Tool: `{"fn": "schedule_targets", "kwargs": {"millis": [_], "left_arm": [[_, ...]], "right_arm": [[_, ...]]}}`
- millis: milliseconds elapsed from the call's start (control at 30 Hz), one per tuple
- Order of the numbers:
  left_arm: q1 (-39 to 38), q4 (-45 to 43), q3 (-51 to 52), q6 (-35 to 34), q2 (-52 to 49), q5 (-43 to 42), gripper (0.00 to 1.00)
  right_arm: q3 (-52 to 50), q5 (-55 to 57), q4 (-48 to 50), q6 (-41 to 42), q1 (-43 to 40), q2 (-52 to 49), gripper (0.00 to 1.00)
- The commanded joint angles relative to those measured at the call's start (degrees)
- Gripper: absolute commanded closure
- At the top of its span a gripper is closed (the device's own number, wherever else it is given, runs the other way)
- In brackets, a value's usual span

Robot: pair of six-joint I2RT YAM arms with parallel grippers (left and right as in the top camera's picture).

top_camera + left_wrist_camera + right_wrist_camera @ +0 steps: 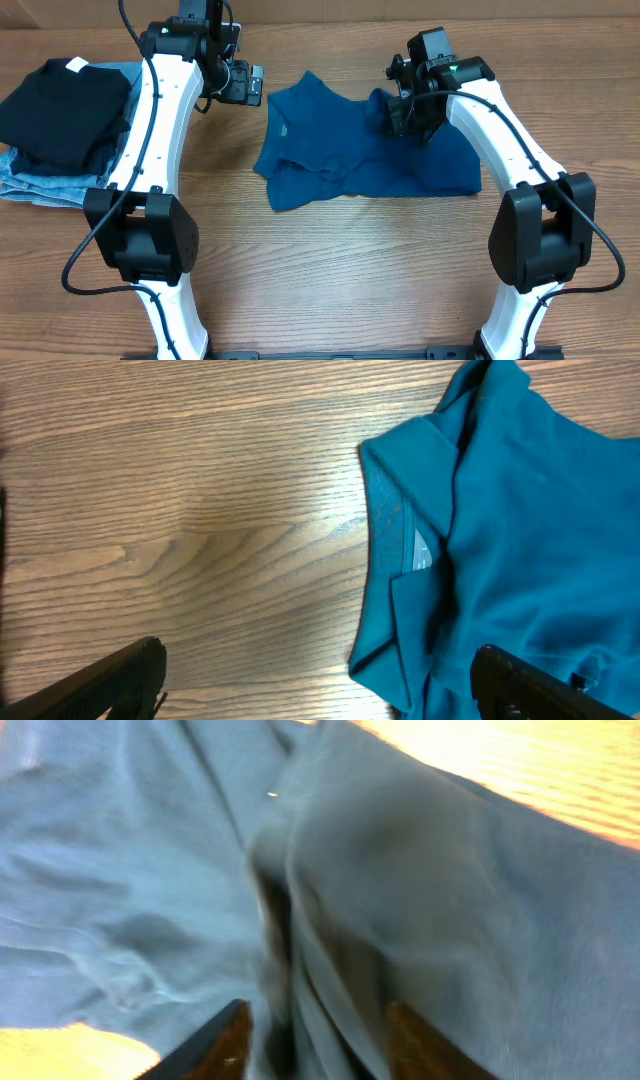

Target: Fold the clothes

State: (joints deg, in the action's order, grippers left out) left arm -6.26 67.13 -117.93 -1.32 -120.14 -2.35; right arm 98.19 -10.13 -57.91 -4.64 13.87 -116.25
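Bunched cloth of the shirt is standing as a ridge between the parted jaws of the right end effector, the garment lying rumpled in the middle of the surface. Left end effector is hovering wide open by the collar — smoothing before creasing is looking wise.

Blurred shirt fabric between the right jaws; jeans mostly under black garment

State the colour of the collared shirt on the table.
The shirt is plain teal-blue; the left wrist view shows it best.
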Motion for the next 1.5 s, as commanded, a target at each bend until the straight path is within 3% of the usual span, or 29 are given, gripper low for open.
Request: {"fn": "schedule_targets", "kwargs": {"millis": [0,33,67,100,267,367,533,667,1000,1167,1300,1467], "left_arm": [[0.28,-0.02,-1.75,-0.35,-0.07,0.42,0.00],[0.28,-0.02,-1.75,-0.35,-0.07,0.42,0.00],[0.28,-0.02,-1.75,-0.35,-0.07,0.42,0.00],[0.28,-0.02,-1.75,-0.35,-0.07,0.39,0.00],[0.24,0.15,-1.75,-0.37,-0.07,-0.20,0.00],[0.26,0.33,-1.75,-0.37,-0.07,-1.62,0.00],[0.26,0.26,-1.75,-0.37,-0.11,-1.75,0.00],[-0.04,0.35,-1.75,-0.39,-0.13,-1.77,0.00],[-0.11,0.96,-1.75,-0.37,-0.11,-1.75,0.00],[-0.13,0.74,-1.75,-0.39,-0.11,-1.79,0.00],[-0.04,1.46,-1.75,-0.37,-0.11,-1.75,0.00],[-0.02,1.49,-1.75,-0.35,-0.13,-1.75,0.00]], "right_arm": [[-0.11,-6.29,-0.22,0.17,0.00,0.15,0.46],[-0.11,-7.15,-0.26,0.17,0.00,0.15,0.41],[-0.11,-8.59,-0.28,0.15,0.00,0.15,0.29],[-0.11,-9.40,-0.22,0.15,0.00,0.15,0.26],[-0.11,-9.25,0.39,0.15,-0.26,0.15,0.26],[-0.11,-4.55,0.46,0.15,-0.55,0.13,0.36],[-1.77,-2.40,3.72,0.15,0.15,-1.20,0.69],[-4.74,-4.04,7.50,0.15,1.55,-4.42,0.74],[-6.01,-5.66,10.08,0.17,2.69,-7.19,0.70],[3.72,-6.62,3.78,0.17,2.51,-5.22,0.67],[15.41,-1.44,-3.89,1.66,1.81,-4.02,0.53],[20.72,3.78,-11.30,2.12,-2.47,-4.02,0.52]]}}
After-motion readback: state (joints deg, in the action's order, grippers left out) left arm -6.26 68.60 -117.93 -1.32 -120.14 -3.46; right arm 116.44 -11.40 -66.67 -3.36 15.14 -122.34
